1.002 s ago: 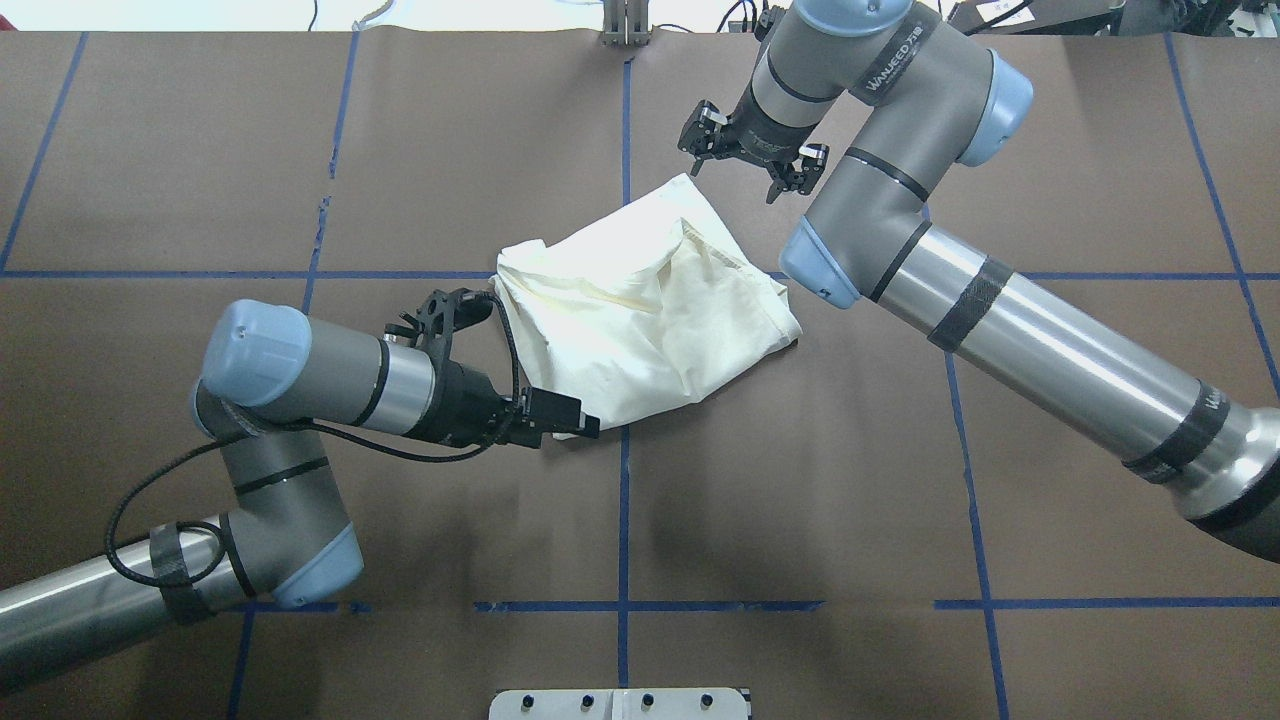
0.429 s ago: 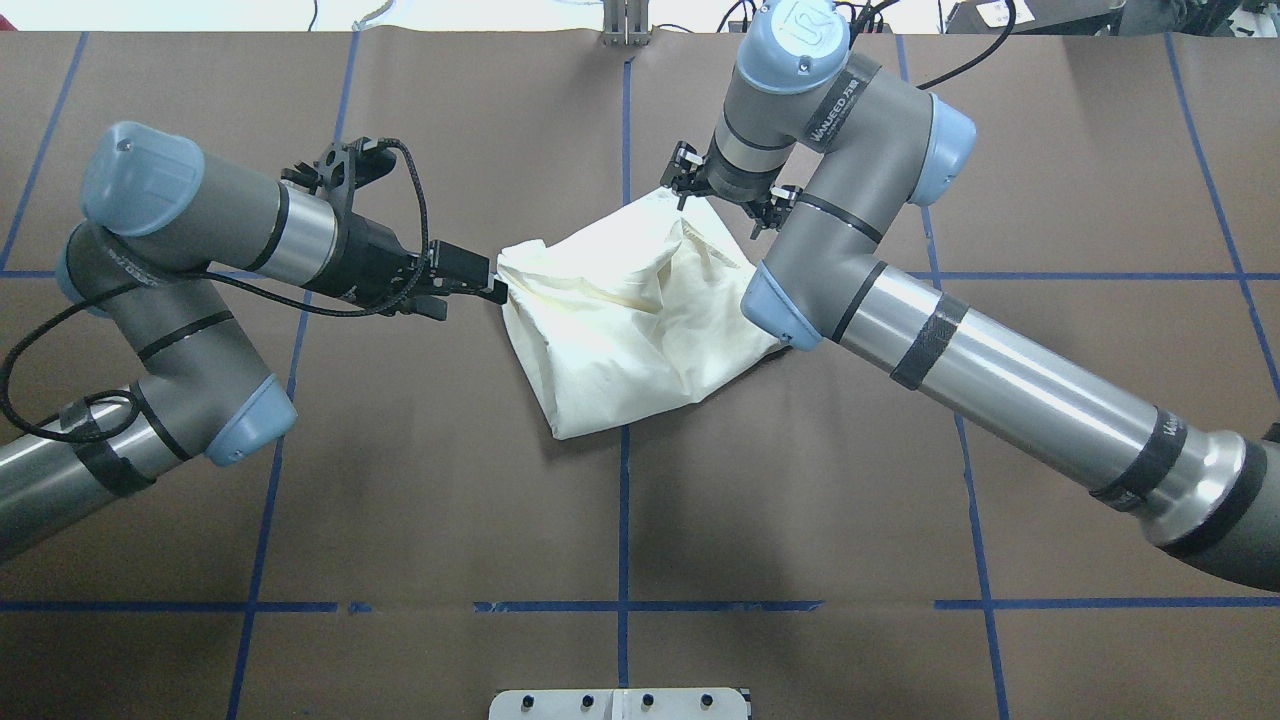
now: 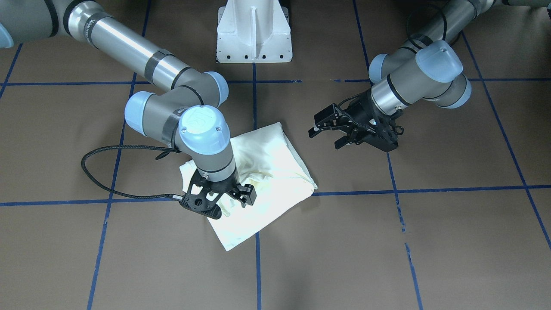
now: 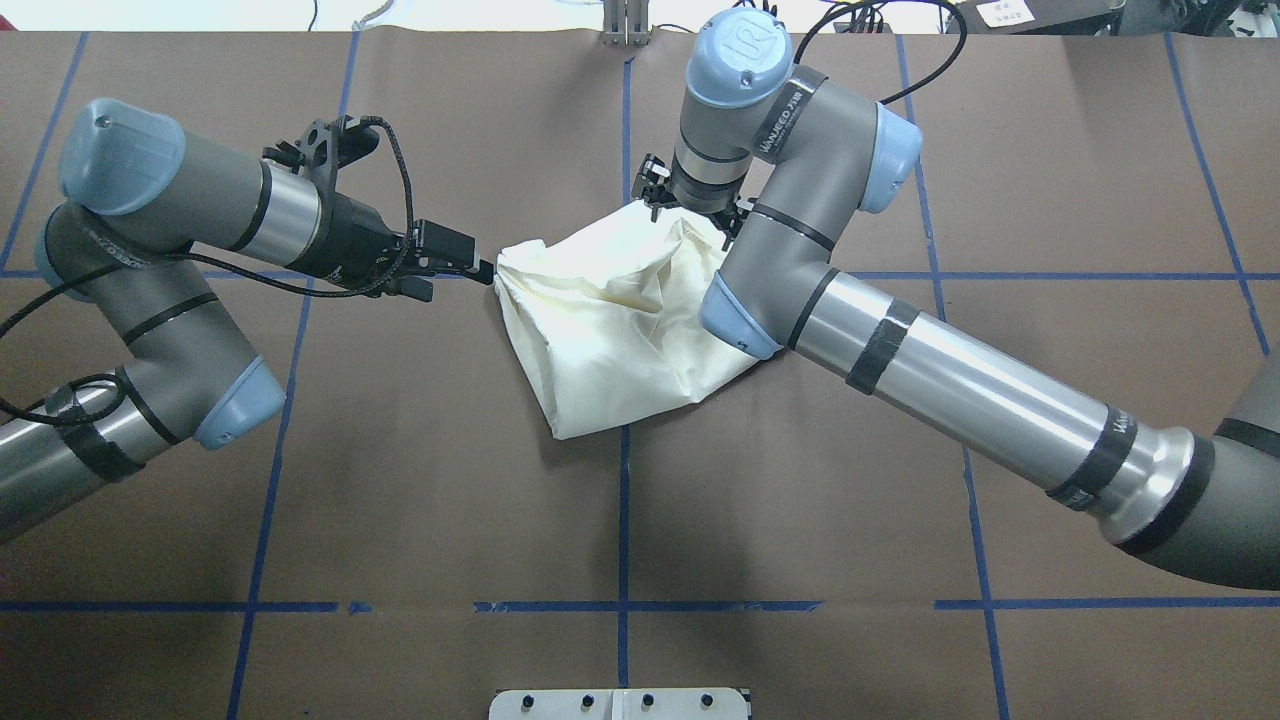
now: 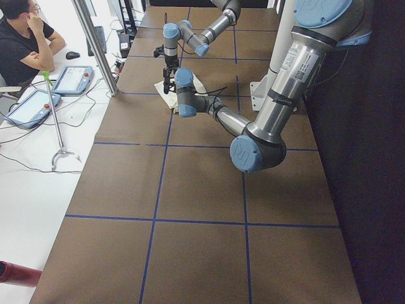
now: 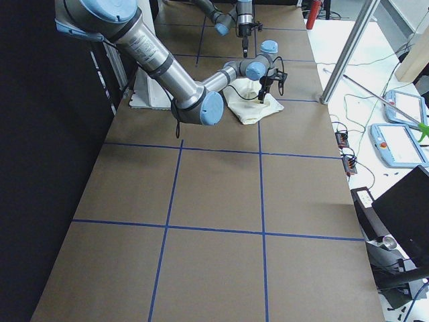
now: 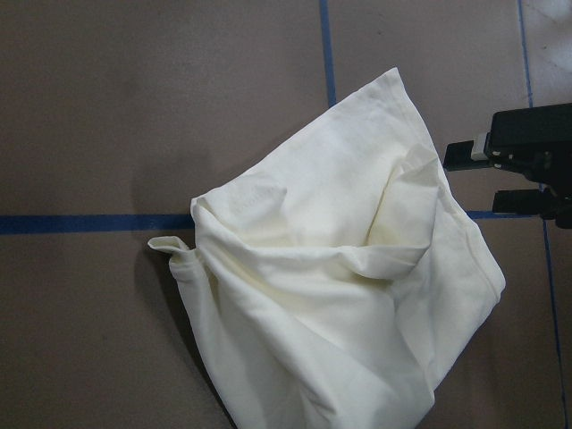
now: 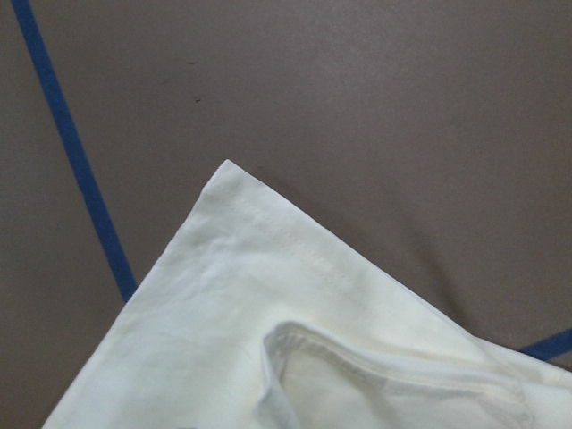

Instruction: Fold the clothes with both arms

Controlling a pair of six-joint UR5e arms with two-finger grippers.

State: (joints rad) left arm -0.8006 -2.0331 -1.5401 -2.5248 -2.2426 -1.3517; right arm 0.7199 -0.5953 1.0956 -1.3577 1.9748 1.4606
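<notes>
Near the centre of the table (image 4: 900,480), the soft, limp cloth (image 4: 610,330) is lying rumpled. The left gripper (image 3: 325,138) and right gripper (image 3: 230,197) are hovering, both spread wide and holding nothing. Its hemmed corners are probably offering the surest pinch.

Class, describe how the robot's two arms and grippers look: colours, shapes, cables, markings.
Both the left arm and the right arm are grey and silver tubes with rounded light-blue joint caps and black bands. The left gripper and right gripper are black, two-fingered, each fed by a looping black cable. A right-arm cap bears a round logo.
</notes>
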